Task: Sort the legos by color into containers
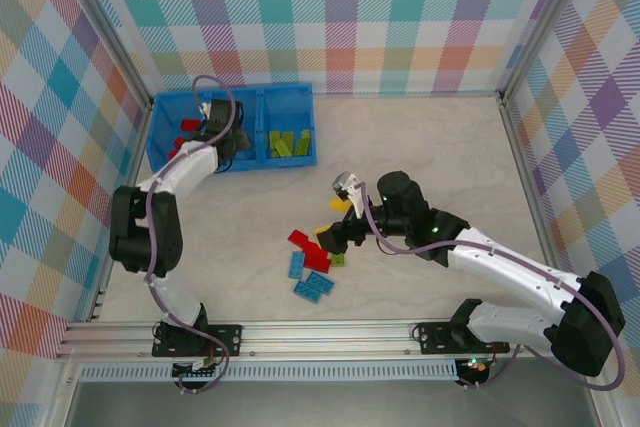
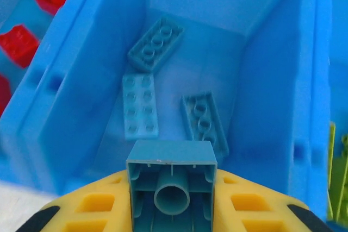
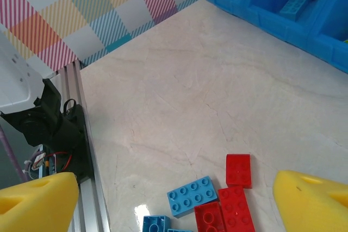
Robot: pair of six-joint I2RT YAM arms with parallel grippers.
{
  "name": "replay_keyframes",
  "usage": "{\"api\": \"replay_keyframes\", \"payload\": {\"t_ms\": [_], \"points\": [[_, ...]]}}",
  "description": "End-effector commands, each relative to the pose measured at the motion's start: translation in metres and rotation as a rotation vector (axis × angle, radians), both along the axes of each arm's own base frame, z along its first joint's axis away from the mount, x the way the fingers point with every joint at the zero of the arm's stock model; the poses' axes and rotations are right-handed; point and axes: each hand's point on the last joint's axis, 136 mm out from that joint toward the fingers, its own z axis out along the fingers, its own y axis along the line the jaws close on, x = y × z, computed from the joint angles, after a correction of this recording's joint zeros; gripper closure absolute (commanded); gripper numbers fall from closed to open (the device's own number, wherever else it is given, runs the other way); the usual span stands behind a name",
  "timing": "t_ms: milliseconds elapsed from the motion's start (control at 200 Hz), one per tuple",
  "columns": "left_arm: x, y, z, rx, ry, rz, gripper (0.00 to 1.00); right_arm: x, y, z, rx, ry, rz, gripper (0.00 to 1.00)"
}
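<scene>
My left gripper (image 2: 172,205) is shut on a light blue brick (image 2: 171,180), seen from its hollow underside, and hangs over the middle bin of the blue containers (image 1: 235,93). In that bin lie three light blue legos (image 2: 140,106). Red legos (image 1: 186,127) lie in the left bin and lime green ones (image 1: 288,142) in the right bin. From above, the left gripper (image 1: 215,132) covers the middle bin. My right gripper (image 1: 331,219) stands open over the loose pile, nothing between its yellow fingers (image 3: 310,199). Below it lie red legos (image 3: 238,169) and three blue ones (image 3: 190,195).
The loose pile (image 1: 312,262) sits mid-table near the front: red, blue and one green brick (image 1: 338,259). An aluminium rail (image 1: 300,332) runs along the near edge. Checked walls close in the back and sides. Bare marble-look tabletop (image 1: 430,147) lies right of the containers.
</scene>
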Motion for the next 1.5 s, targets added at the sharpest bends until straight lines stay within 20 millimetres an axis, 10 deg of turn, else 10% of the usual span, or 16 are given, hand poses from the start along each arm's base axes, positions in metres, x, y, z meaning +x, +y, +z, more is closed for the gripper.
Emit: {"api": "replay_keyframes", "payload": {"t_ms": [0,265,490,625,855,1495], "points": [[0.026,-0.005,0.003,-0.056,0.000,-0.038,0.61,-0.001,-0.001,0.006,0.012,-0.046,-0.001,0.07],[0.024,-0.013,0.053,-0.131,-0.073,-0.076,0.39,0.001,-0.003,0.004,0.002,-0.031,-0.023,0.07],[-0.064,-0.066,0.089,-0.362,-0.190,-0.125,0.36,0.016,-0.002,-0.004,0.002,-0.047,-0.091,0.06],[-0.134,-0.116,0.072,-0.448,-0.142,-0.139,0.35,0.024,-0.007,-0.004,0.026,-0.107,-0.139,0.06],[-0.228,-0.135,-0.016,-0.435,0.209,0.161,0.37,0.008,-0.010,-0.016,-0.007,-0.259,-0.030,0.05],[-0.236,-0.191,-0.114,-0.463,0.511,0.206,0.26,-0.016,-0.021,-0.034,0.003,-0.326,0.042,0.00]]}}
